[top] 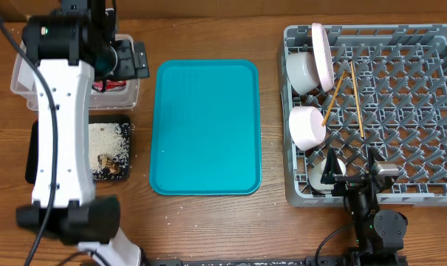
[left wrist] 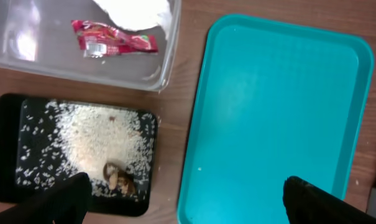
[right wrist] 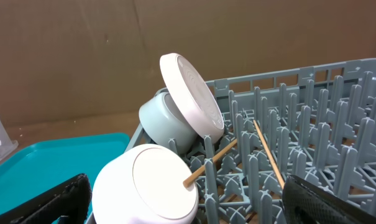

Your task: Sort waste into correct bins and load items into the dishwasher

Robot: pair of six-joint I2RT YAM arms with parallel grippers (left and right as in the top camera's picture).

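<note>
My left gripper (top: 124, 59) (left wrist: 188, 202) is open and empty, high above the clear tub's right edge. The clear tub (top: 20, 77) (left wrist: 166, 59) holds the red wrapper (left wrist: 113, 38) and white tissue (left wrist: 135, 12). The black tray (top: 37, 148) (left wrist: 4, 146) holds rice (left wrist: 94, 140) and brown scraps (left wrist: 119, 177). The grey rack (top: 400, 111) (right wrist: 299, 118) holds the pink plate (top: 321, 52) (right wrist: 191, 93) on edge, two bowls (top: 304, 72) (top: 306, 125) (right wrist: 144, 186), a white cup (top: 321, 176) and two chopsticks (top: 356, 100) (right wrist: 268, 155). My right gripper (top: 350, 174) (right wrist: 188, 205) is open and empty over the rack's front left.
The teal serving tray (top: 206, 125) (left wrist: 275, 112) lies bare between the bins and the rack, and its corner shows in the right wrist view (right wrist: 45, 168). The left arm's white link (top: 60, 133) reaches over the black tray.
</note>
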